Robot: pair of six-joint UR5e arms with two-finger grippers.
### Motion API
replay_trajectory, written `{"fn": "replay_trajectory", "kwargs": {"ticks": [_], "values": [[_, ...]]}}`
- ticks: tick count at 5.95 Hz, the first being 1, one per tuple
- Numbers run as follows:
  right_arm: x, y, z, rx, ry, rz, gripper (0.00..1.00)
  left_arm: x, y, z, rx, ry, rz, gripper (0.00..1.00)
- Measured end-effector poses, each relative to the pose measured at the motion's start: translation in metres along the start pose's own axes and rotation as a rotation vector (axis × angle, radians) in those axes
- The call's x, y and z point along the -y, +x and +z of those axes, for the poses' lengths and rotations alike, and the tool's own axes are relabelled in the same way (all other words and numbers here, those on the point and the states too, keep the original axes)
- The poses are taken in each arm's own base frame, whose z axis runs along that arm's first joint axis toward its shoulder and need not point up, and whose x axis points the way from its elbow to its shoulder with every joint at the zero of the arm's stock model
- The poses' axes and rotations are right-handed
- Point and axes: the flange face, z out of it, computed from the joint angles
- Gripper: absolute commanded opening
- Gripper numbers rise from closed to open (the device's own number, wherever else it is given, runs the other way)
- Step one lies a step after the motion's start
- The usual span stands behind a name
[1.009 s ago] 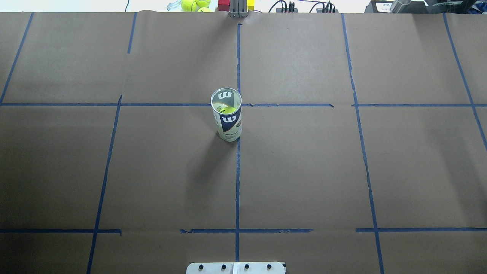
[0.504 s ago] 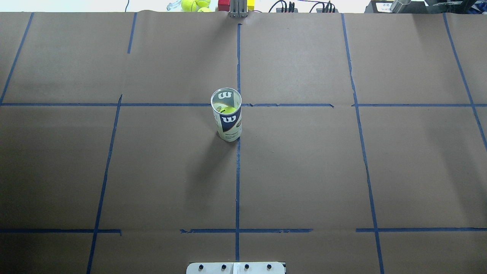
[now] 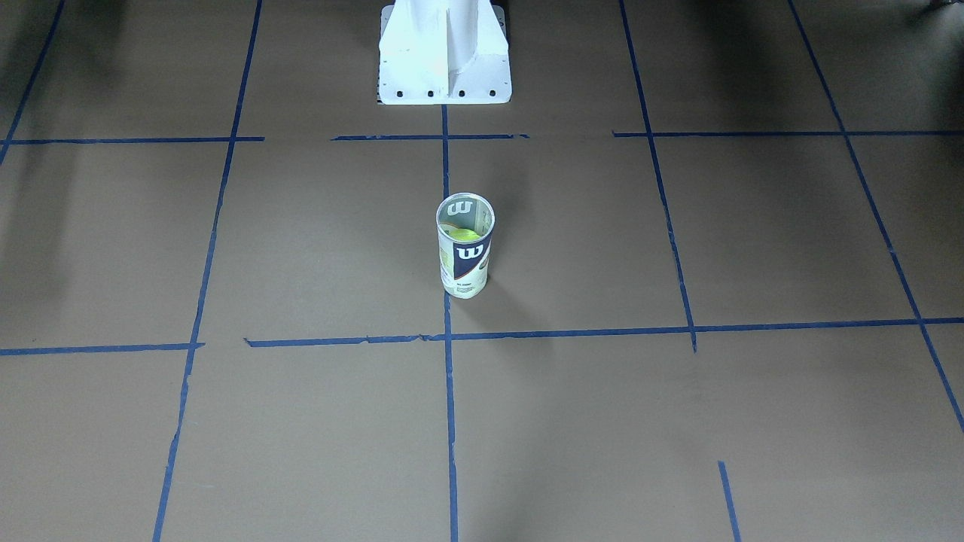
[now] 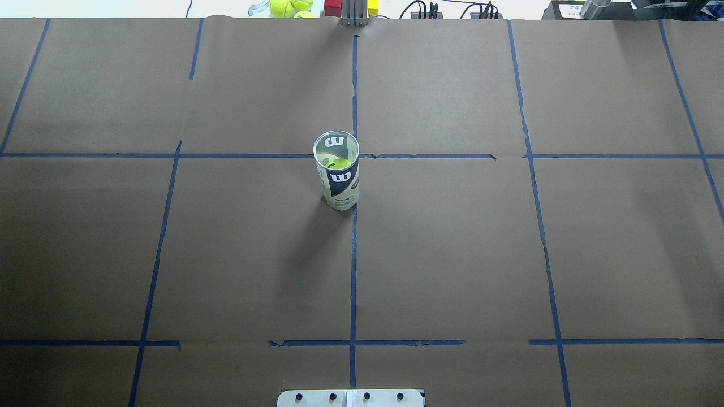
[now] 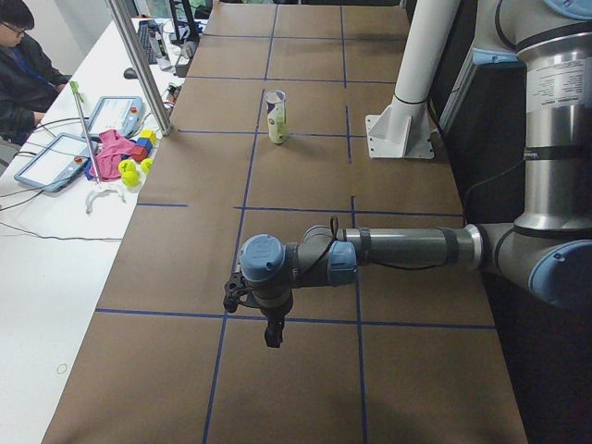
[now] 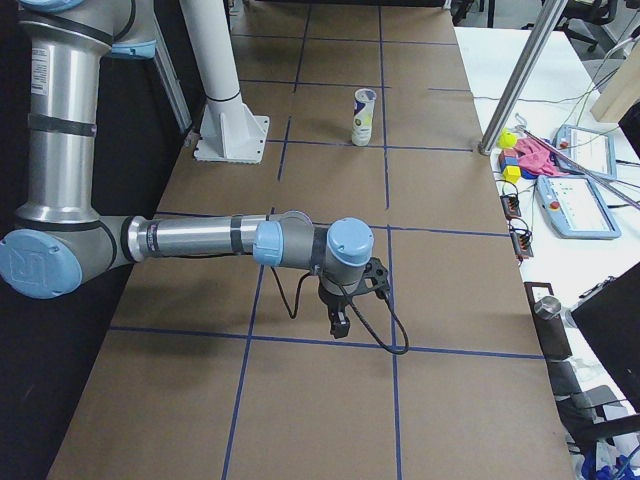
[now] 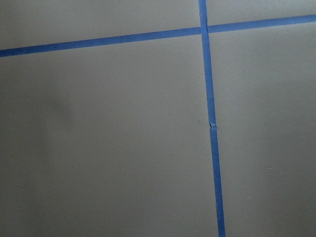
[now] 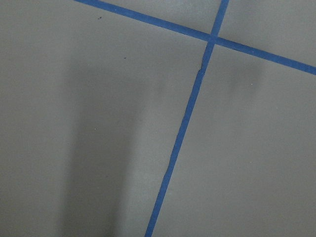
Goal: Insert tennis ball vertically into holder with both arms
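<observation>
Finger spacing on left gripper and right gripper: both wide open. Both hang well away from the holder, which stands upright and has not moved over the last second. The tennis ball sits inside it. Judged: insertion done, nothing pending.

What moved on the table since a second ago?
Nothing moved that I can see. The can stands upright in the same spot as before, and the tennis ball is still inside it.
</observation>
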Motion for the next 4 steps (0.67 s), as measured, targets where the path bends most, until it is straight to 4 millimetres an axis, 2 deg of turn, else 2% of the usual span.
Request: {"fn": "replay_trajectory", "kwargs": {"ticks": [4], "values": [[-0.0008, 0.0004, 0.0007, 0.001, -0.001, 0.001, 1.0, -0.0072, -0.0027, 0.005, -0.006, -0.006, -0.006, 1.0]]}}
